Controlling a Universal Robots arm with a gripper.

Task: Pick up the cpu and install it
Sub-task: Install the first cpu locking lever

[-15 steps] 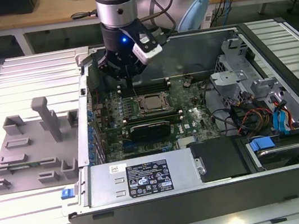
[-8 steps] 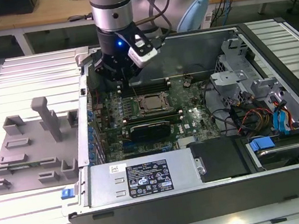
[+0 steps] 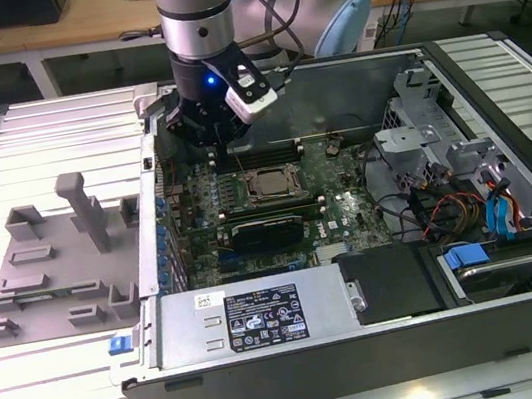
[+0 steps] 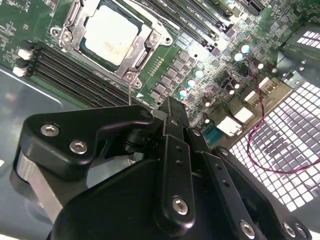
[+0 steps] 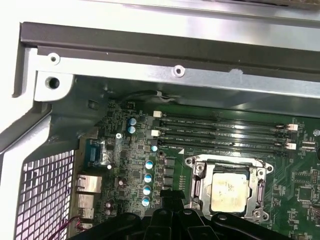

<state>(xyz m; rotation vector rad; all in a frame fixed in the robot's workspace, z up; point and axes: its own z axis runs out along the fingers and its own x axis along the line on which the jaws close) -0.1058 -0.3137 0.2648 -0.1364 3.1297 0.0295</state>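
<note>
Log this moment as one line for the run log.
cpu: lying in the socket | hand: above the motherboard, beside the socket, clear of the cpu

I record the cpu (image 4: 110, 32) top as silvery-white, on a green motherboard (image 3: 349, 209). My gripper (image 3: 222, 146) is black with a blue light (image 3: 210, 80); the tray (image 3: 53, 259) at the exterior view's left is plain gray. The case wall (image 4: 295, 145) shows a white square-grid perforation, crossed by a red wire (image 4: 249, 134).
</note>
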